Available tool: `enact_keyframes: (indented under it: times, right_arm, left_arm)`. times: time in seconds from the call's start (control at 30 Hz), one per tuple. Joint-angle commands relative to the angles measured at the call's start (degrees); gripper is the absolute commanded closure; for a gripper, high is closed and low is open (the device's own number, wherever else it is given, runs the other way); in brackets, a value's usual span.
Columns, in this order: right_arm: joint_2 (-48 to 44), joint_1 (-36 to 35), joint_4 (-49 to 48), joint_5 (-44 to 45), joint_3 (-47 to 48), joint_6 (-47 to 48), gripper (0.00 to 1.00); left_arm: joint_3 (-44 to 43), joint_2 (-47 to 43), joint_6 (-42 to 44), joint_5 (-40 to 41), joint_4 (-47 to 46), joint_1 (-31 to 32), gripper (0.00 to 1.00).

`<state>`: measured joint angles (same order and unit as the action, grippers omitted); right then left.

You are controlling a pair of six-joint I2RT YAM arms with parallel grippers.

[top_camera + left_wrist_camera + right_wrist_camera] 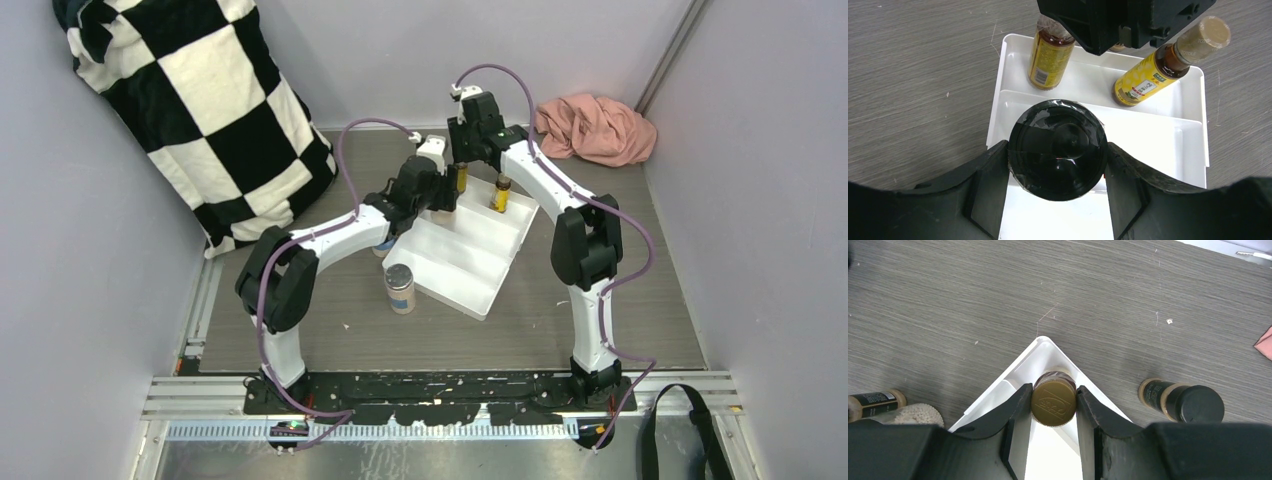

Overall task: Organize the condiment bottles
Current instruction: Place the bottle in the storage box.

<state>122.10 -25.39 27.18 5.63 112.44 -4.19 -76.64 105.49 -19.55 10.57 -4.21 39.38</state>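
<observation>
My left gripper is shut on a wide jar with a black lid and holds it over the white tray. Two slim yellow bottles stand in the tray's far compartment. My right gripper is shut on the brown cap of the yellow bottle in the tray's far corner. In the top view that bottle is under the right gripper, and the other yellow bottle stands beside it. The left gripper is just left of them.
A silver-lidded jar stands on the table by the tray's near left edge. A black-capped bottle stands outside the tray's far corner. A dark bottle and a jar of white grains are at the left. Pink cloth and a checkered blanket lie behind.
</observation>
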Motion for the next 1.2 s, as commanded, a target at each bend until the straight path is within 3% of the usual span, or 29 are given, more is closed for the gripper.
enact_keyframes:
  times: [0.0,1.17]
  right_arm:
    - [-1.13,0.07,-5.77,-0.62,0.52,0.47,0.99]
    - [-0.86,0.58,-6.03,-0.35,-1.69,0.11,0.99]
  left_arm:
    - [-0.61,0.42,-0.32,1.37,-6.60,0.18,1.00]
    - [0.48,3.22,-0.31,3.49,-7.00,0.18,1.00]
